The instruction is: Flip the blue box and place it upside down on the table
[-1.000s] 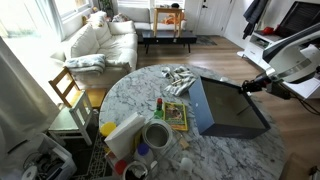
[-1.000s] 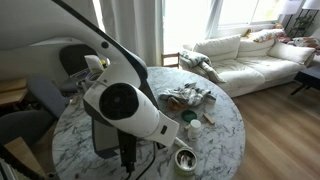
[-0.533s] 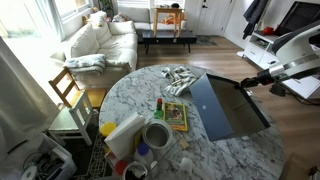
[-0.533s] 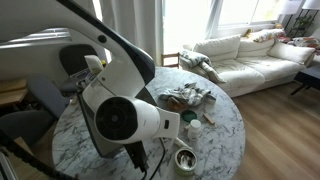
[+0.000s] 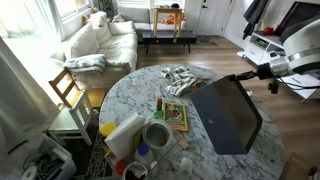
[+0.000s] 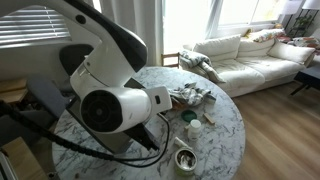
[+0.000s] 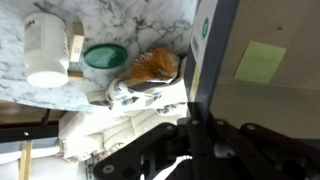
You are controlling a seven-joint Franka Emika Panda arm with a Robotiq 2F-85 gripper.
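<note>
The dark navy blue box [image 5: 226, 114] is tilted up over the marble table [image 5: 130, 85], its far edge raised and its near edge low by the table top. My gripper [image 5: 243, 76] is shut on the box's raised edge. In the wrist view the box wall [image 7: 215, 50] runs down between the fingers, with a green sticker [image 7: 259, 62] on its inner face; the gripper [image 7: 192, 125] clamps that wall. In an exterior view the robot arm [image 6: 110, 95] hides the box and the gripper.
On the table lie a colourful booklet [image 5: 176, 114], a crumpled cloth [image 5: 180, 78], a metal tin [image 5: 156, 135], a white bottle [image 5: 123, 132] and small jars. A wooden chair [image 5: 70, 92] stands beside the table, a white sofa [image 5: 100, 42] beyond.
The gripper has lifted the box's gripped edge higher; the box has swung from less tilted to steeply tilted.
</note>
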